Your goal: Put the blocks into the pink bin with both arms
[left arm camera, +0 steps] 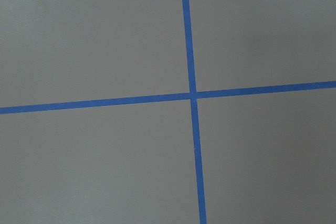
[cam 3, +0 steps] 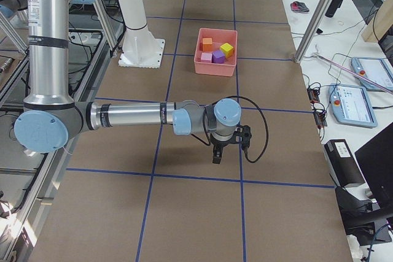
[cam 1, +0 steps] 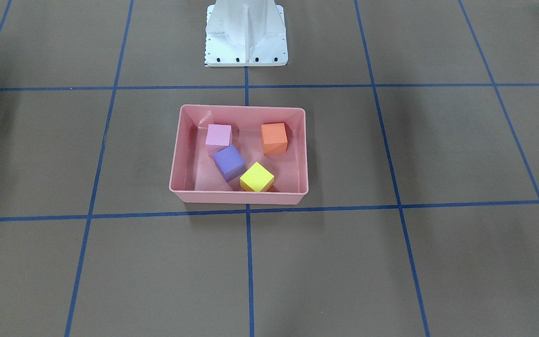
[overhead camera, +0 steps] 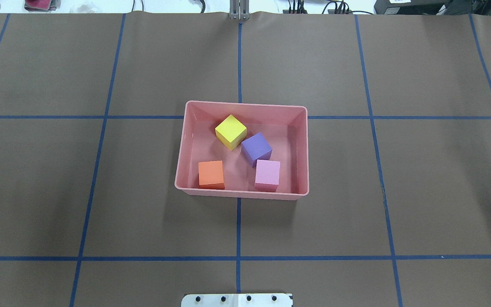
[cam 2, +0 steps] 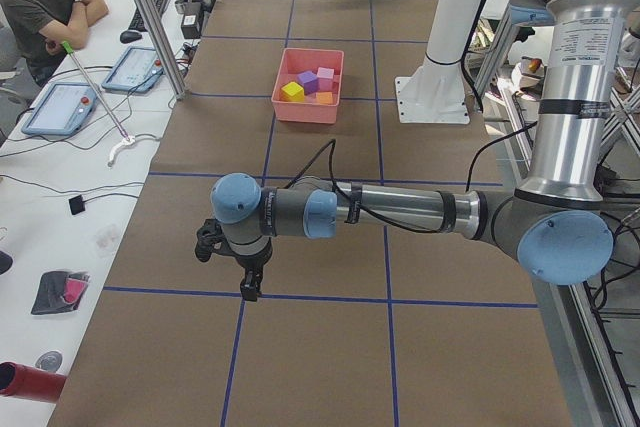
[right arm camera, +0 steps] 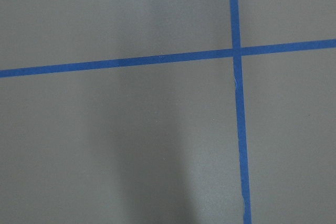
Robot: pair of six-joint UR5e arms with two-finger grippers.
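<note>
You could see the pink bin (overhead camera: 245,105) near the middle of the table (overhead camera: 441,192) in the overhead view, and it sat over a crossing of the blue tape lines (overhead camera: 100,116). All four blocks lay inside it.

Taking the centre of the bin as the middle of the clock in that view:
- The yellow block (overhead camera: 230,130) was at 11 o'clock, turned cornerwise to the walls.
- The purple block (overhead camera: 256,148) was at 3 o'clock, just beside the centre, and also turned.
- The light pink block (overhead camera: 267,174) was at 5 o'clock and the orange block (overhead camera: 211,174) at 8 o'clock. Both were near the wall on the robot's side and square to it.

The purple block stood between the yellow one and the light pink one, very close to each, but I could not tell whether they touched. The orange block stood apart from the other three. In the front-facing view the white base (cam 1: 246,42) was at 12 o'clock from the bin.

Both arms were well apart from the bin. In the left side view the left arm (cam 2: 400,209) reached level over the table, and the left gripper (cam 2: 250,289) pointed down high above the table. In the right side view the right arm (cam 3: 129,115) and the right gripper (cam 3: 217,156) were posed in the same way. I could not tell from these side views whether the fingers of either gripper were apart or together. Each wrist camera showed the brown table with a tape crossing.
</note>
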